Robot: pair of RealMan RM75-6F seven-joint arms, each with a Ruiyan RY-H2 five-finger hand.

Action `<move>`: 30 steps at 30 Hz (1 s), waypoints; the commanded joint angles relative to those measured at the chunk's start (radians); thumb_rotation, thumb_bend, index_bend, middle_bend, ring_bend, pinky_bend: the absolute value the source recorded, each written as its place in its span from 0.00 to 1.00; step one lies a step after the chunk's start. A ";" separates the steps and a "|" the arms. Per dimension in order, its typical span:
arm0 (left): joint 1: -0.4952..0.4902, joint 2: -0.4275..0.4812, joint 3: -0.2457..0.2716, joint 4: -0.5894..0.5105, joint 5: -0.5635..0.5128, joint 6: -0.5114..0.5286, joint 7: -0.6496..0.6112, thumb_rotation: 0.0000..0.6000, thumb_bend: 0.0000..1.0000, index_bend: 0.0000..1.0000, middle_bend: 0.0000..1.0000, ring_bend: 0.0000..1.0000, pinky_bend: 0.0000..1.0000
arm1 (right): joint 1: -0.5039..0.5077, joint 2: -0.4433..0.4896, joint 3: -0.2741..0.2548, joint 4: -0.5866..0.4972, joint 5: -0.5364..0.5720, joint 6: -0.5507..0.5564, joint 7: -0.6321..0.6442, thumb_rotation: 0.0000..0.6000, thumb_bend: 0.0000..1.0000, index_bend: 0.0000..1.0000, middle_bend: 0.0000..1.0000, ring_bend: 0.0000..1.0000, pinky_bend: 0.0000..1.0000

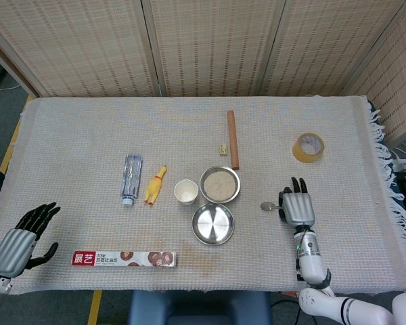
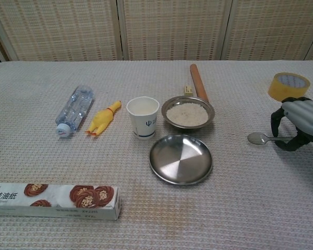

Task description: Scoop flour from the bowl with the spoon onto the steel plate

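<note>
The steel bowl (image 1: 239,190) (image 2: 212,116) holds pale flour (image 1: 219,183) (image 2: 187,113) at the table's middle. Just in front of it lies the steel plate (image 1: 213,223) (image 2: 181,159), bare. To the right, my right hand (image 1: 298,207) (image 2: 301,123) grips the handle of the metal spoon (image 1: 266,205) (image 2: 255,138), fingers curled around it; the spoon's bowl points left toward the plate, a little above the cloth. My left hand (image 1: 19,241) rests open at the near left edge, apart from everything.
A paper cup (image 1: 186,191) (image 2: 143,117) stands left of the bowl, then a rubber chicken (image 1: 155,185) and a water bottle (image 1: 130,177). A rolling pin (image 1: 233,139) lies behind the bowl, a tape roll (image 1: 308,147) at the far right, a baking-paper box (image 1: 124,258) at the near left.
</note>
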 commanded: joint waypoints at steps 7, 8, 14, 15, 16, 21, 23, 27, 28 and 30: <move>0.001 0.002 0.000 -0.002 -0.002 0.000 0.001 1.00 0.41 0.00 0.00 0.01 0.12 | 0.007 -0.028 -0.006 0.040 -0.019 0.003 -0.020 1.00 0.32 0.82 0.49 0.06 0.00; 0.000 0.002 -0.001 -0.001 -0.003 -0.001 0.000 1.00 0.41 0.00 0.00 0.01 0.12 | 0.007 -0.030 -0.005 0.042 -0.018 0.002 -0.020 1.00 0.32 0.83 0.50 0.07 0.00; 0.000 0.002 -0.001 -0.001 -0.003 -0.002 0.000 1.00 0.41 0.00 0.00 0.01 0.12 | 0.007 -0.034 -0.001 0.049 -0.019 -0.001 -0.023 1.00 0.32 0.87 0.53 0.10 0.00; 0.001 0.002 0.000 -0.001 -0.003 -0.001 0.001 1.00 0.41 0.00 0.00 0.01 0.12 | 0.007 -0.034 0.000 0.049 -0.019 -0.001 -0.024 1.00 0.32 0.87 0.53 0.10 0.00; 0.001 0.002 0.000 -0.002 -0.003 -0.001 0.002 1.00 0.41 0.00 0.00 0.01 0.12 | 0.007 -0.034 0.000 0.049 -0.019 -0.001 -0.024 1.00 0.32 0.87 0.53 0.10 0.00; 0.000 0.002 0.000 -0.003 -0.005 -0.004 0.003 1.00 0.41 0.00 0.00 0.01 0.12 | 0.005 -0.035 0.002 0.054 -0.019 -0.006 -0.023 1.00 0.33 0.88 0.54 0.11 0.00; 0.001 0.003 0.000 -0.004 -0.005 -0.005 0.005 1.00 0.41 0.00 0.00 0.01 0.12 | 0.005 -0.036 0.002 0.056 -0.017 -0.009 -0.024 1.00 0.33 0.89 0.55 0.11 0.00; 0.000 0.003 -0.001 -0.007 -0.008 -0.008 0.007 1.00 0.41 0.00 0.00 0.01 0.12 | 0.004 -0.037 0.004 0.059 -0.016 -0.014 -0.023 1.00 0.33 0.89 0.55 0.11 0.00; 0.000 0.003 -0.001 -0.006 -0.008 -0.007 0.006 1.00 0.41 0.00 0.00 0.01 0.12 | 0.004 -0.037 0.005 0.060 -0.015 -0.014 -0.023 1.00 0.33 0.90 0.55 0.12 0.00; 0.000 0.003 -0.001 -0.005 -0.008 -0.008 0.004 1.00 0.41 0.00 0.00 0.01 0.12 | 0.004 -0.039 0.005 0.061 -0.015 -0.015 -0.023 1.00 0.33 0.90 0.56 0.12 0.00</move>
